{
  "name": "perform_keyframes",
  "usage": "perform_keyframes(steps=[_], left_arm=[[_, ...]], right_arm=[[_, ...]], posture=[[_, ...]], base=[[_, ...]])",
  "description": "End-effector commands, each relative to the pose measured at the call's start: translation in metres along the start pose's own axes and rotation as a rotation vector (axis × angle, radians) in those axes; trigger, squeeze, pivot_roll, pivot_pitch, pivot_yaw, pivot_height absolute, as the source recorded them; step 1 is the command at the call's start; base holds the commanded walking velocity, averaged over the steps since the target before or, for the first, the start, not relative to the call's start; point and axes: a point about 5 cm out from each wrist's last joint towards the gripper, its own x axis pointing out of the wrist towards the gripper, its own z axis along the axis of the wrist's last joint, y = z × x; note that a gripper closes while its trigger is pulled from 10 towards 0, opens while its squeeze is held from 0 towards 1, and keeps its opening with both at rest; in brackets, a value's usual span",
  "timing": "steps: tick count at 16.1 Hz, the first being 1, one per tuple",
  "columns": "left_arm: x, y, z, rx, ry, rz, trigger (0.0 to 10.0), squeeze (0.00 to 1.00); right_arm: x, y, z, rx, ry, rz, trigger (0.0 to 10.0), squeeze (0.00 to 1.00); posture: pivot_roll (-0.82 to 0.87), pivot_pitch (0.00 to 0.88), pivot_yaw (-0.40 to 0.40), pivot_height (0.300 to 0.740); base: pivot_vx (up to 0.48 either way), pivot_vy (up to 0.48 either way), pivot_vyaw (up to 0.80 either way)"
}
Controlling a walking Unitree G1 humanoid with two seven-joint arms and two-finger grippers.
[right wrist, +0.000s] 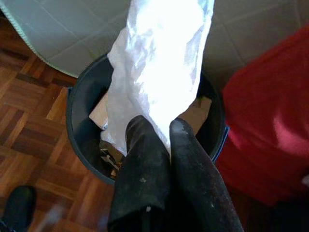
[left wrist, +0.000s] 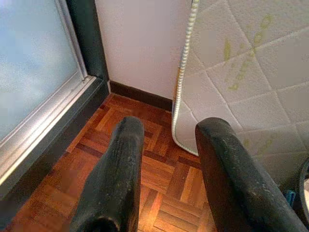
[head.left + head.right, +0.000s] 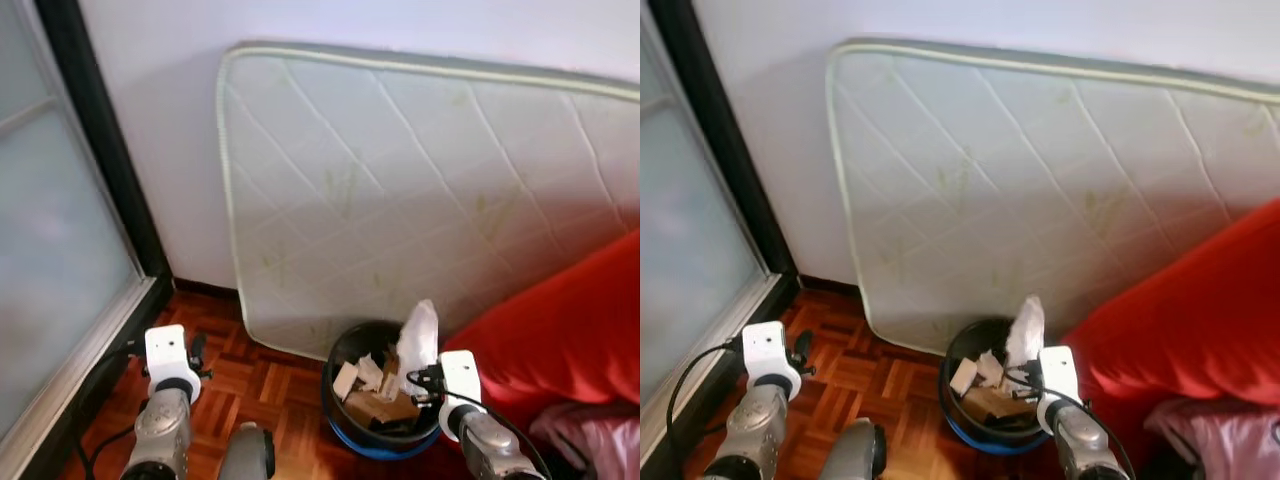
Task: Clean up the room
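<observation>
- Holding a crumpled white plastic bag, the right gripper has its two black fingers clenched on the bag's lower end, right above the waste bin.
- The bag stands up from the fingers over the bin's mouth, its free end toward the mattress; it is not yet inside.
- The left gripper hangs released with nothing between its fingers, over the parquet floor near the sliding door, well apart from the bin.
- The bin is black with a blue band at its base; it sits on the parquet between the mattress's lower edge and the red cover, touching or nearly touching both.
- Cardboard scraps already fill much of the bin, so room is short on the side nearest the robot.
- To do the drop well, I judge the gripper should lower until the bag's bulk is below the rim, centred over the opening, and only then let go; released too high, the light plastic could drift onto the floor or the red cover.
- Beyond the bin, the quilted mattress leans on edge against the white wall.
</observation>
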Motion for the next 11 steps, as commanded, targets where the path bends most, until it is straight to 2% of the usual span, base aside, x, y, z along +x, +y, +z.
perform_keyframes(steps=[1,3,6,9,11], left_arm=[[0.000,0.000,0.000,0.006,-0.003,-0.011,10.0,0.00],[-0.001,0.002,0.001,0.010,-0.008,-0.014,10.0,0.00],[0.001,0.003,0.002,0.013,-0.002,-0.015,10.0,0.00],[0.000,0.002,0.003,0.006,-0.017,-0.020,10.0,0.00],[-0.005,0.001,-0.003,0.007,-0.016,-0.021,10.0,0.00]], right_arm=[[0.002,-0.002,0.007,0.024,-0.017,-0.014,10.0,0.00],[0.001,0.001,0.003,-0.003,0.005,-0.001,10.0,0.00],[-0.002,-0.004,-0.006,0.037,0.034,-0.033,10.0,0.00],[-0.005,-0.003,-0.018,0.039,0.062,-0.032,10.0,0.00],[-0.006,0.004,-0.025,0.028,0.083,-0.016,10.0,0.00]], posture=[[0.09,0.039,-0.072,0.631],[0.09,0.042,-0.064,0.631],[0.08,0.049,-0.053,0.631],[0.10,0.078,-0.060,0.631],[0.12,0.103,-0.070,0.631]], base=[[0.244,0.000,0.00],[0.244,0.000,0.00],[0.276,0.000,0.00],[0.299,0.000,0.00],[0.300,0.000,0.00]])
